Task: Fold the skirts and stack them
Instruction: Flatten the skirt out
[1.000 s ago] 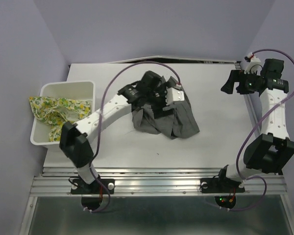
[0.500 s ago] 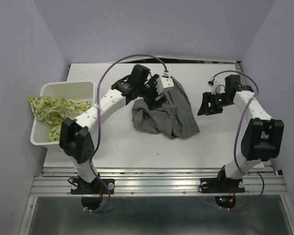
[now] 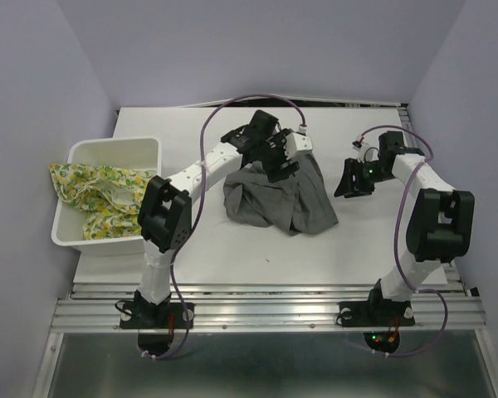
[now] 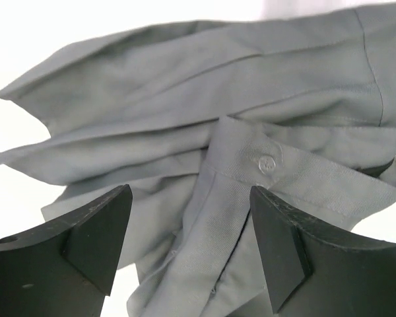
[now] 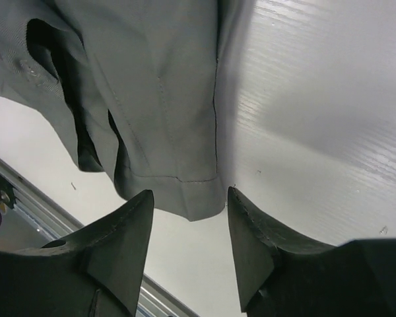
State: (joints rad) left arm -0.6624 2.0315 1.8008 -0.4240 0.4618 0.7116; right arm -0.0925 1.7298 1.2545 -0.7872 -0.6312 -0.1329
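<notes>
Left jaws gape wide, right jaws part-open — both empty by grey skirt (image 3: pixel 275 203).

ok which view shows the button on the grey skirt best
The left wrist view: the button sits close and sharp on a flap of the grey skirt. The top view shows the whole skirt crumpled on the table, button too small to find. The right wrist view shows mainly its hem, no clear button.

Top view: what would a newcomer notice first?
The crumpled grey skirt in the middle of the table, with the left pincer open over its far edge and the right pincer open just to its right. Then the lemon-print skirt spilling over the left rim of the white basket at the left edge.
</notes>
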